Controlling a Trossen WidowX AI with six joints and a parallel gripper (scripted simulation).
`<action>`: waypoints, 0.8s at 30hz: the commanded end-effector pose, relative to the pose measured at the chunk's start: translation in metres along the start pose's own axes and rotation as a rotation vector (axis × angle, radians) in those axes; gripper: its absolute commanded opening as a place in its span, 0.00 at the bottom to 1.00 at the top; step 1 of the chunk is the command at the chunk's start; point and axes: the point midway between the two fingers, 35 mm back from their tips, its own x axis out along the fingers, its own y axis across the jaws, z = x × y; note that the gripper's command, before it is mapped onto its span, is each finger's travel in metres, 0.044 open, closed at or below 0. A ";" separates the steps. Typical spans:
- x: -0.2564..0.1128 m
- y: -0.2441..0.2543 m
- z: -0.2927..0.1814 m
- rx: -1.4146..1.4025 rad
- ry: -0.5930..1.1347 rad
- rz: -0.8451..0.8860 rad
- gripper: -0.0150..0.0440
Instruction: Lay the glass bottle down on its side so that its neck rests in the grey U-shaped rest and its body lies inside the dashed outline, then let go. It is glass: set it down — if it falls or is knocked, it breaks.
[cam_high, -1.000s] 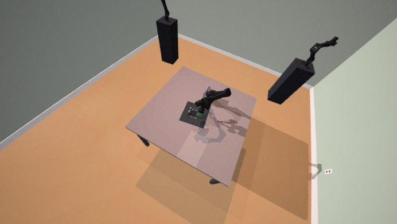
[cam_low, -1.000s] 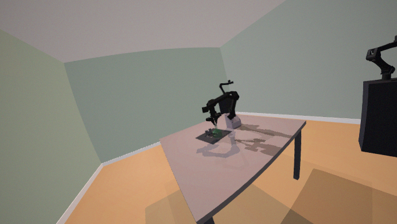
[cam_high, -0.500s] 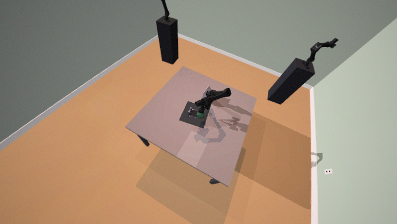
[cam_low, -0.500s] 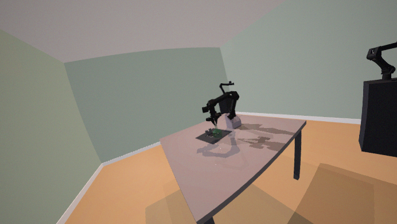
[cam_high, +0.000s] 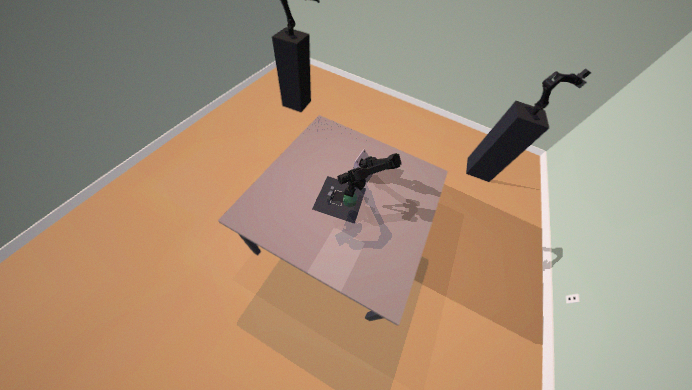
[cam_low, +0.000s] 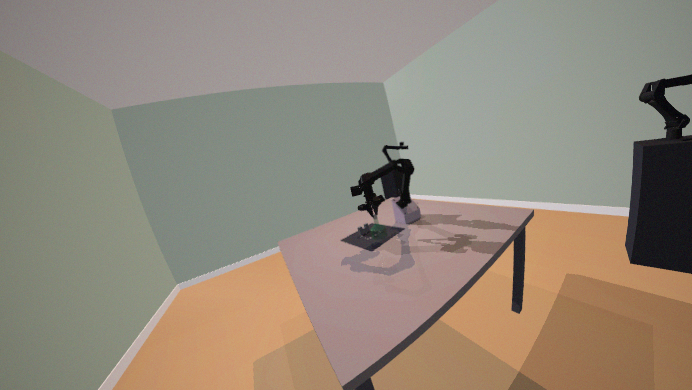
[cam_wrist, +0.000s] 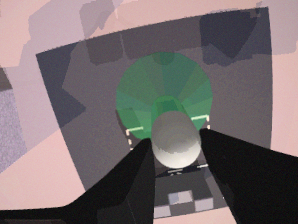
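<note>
Gripping one green bottle (cam_high: 349, 200) (cam_low: 378, 230) (cam_wrist: 164, 75) by pale top: one gripper (cam_high: 348, 194) (cam_low: 375, 217) (cam_wrist: 176, 140), one dark mat (cam_high: 322, 204) (cam_low: 371, 246) (cam_wrist: 245, 95).

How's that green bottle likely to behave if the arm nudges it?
The green bottle would probably tip rather than roll, standing upright. Its smooth sides may be slippery, though the pincer gripping its top should steady it.
</note>
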 end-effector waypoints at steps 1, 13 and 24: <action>-0.003 0.000 -0.009 -0.001 0.010 0.000 0.44; -0.005 0.000 -0.017 0.003 -0.018 0.000 0.44; -0.006 0.000 -0.025 0.009 -0.043 -0.001 0.44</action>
